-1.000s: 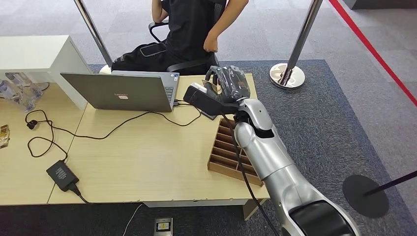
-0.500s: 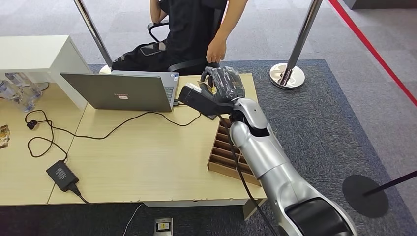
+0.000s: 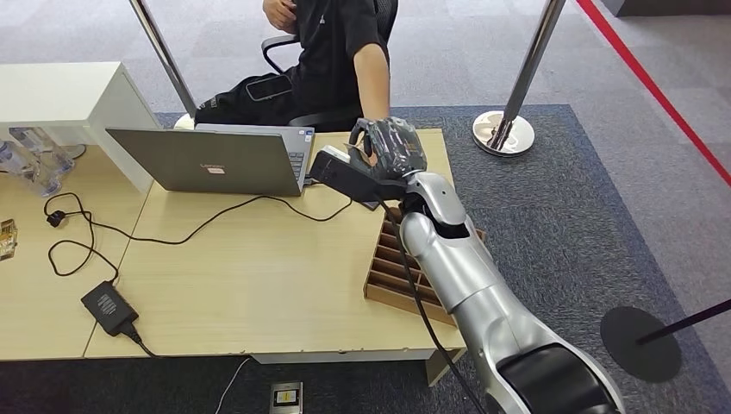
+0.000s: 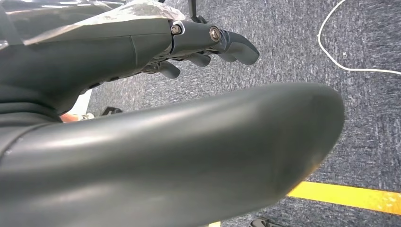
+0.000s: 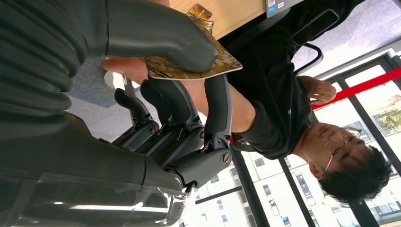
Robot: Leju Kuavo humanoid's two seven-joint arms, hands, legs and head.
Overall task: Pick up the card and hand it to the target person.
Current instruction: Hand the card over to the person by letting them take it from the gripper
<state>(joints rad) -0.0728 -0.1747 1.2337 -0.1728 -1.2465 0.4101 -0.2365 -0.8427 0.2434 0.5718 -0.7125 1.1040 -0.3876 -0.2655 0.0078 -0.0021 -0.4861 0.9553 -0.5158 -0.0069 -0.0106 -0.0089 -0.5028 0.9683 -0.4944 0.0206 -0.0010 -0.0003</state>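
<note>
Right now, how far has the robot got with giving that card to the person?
Pickup looks done: the right robot hand pinches the card between thumb and fingers, held out over the table's far edge. The seated person's hand reaches up to it. Left: the person taking the card and the robot hand letting go.

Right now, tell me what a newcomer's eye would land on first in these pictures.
First, the silver right arm stretched over the table's far edge, its right hand pinching a patterned card between thumb and fingers. Just beyond it sits the person in black on an office chair, one arm reaching down to the robot's hand. After that, the open laptop with its trailing cable on the wooden table.
</note>
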